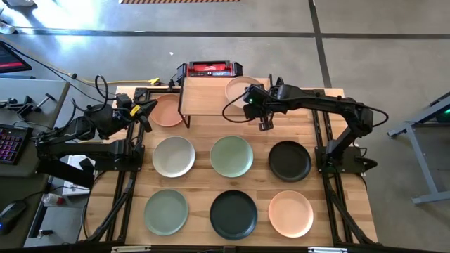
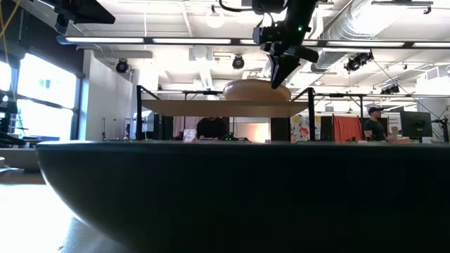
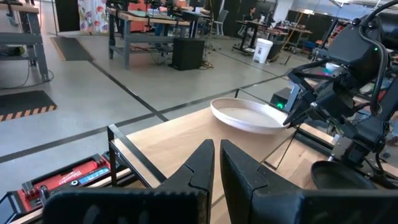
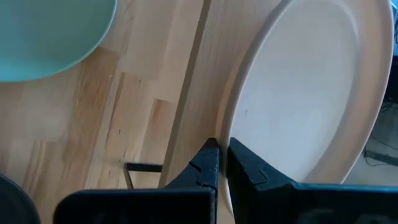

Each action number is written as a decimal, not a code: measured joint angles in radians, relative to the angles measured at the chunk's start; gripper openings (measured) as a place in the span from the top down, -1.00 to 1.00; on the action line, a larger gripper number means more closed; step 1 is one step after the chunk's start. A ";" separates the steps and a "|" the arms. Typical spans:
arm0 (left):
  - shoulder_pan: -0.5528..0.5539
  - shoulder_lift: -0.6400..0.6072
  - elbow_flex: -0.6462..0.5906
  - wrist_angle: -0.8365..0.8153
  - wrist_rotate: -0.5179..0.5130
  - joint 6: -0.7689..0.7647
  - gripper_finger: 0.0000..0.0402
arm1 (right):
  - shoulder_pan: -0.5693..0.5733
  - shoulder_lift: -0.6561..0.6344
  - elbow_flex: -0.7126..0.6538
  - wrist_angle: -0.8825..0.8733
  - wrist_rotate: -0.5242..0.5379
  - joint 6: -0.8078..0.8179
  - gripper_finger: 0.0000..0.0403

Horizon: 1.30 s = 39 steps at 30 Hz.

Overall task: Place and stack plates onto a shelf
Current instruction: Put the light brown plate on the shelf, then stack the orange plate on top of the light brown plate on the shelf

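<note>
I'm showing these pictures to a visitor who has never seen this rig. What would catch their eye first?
Probably the grid of six plates on the table: white, sage green and black in one row, green, black and peach in front. Next, the right gripper at the shelf edge, by a pale plate on it. The left gripper waits beside a peach plate.

A black plate [image 2: 232,190] (blurred) hides the tabletop.

High view looks straight down on bench [image 1: 204,176]; low view level, behind near plate [image 2: 232,190]; both share shelf [image 1: 204,95].
</note>
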 joint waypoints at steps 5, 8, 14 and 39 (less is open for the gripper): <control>0.000 0.000 0.000 0.000 0.000 0.000 0.92 | 0.000 0.000 0.000 -0.001 0.000 0.000 1.00; 0.000 0.000 0.000 0.001 0.000 -0.009 0.92 | 0.000 0.000 -0.001 -0.001 0.001 0.000 1.00; 0.000 0.000 0.000 0.001 0.000 -0.010 0.92 | 0.000 0.000 -0.001 -0.001 0.034 0.000 0.95; 0.000 0.009 0.000 -0.058 -0.033 -0.028 0.92 | 0.037 -0.002 0.196 -0.049 0.058 0.015 0.67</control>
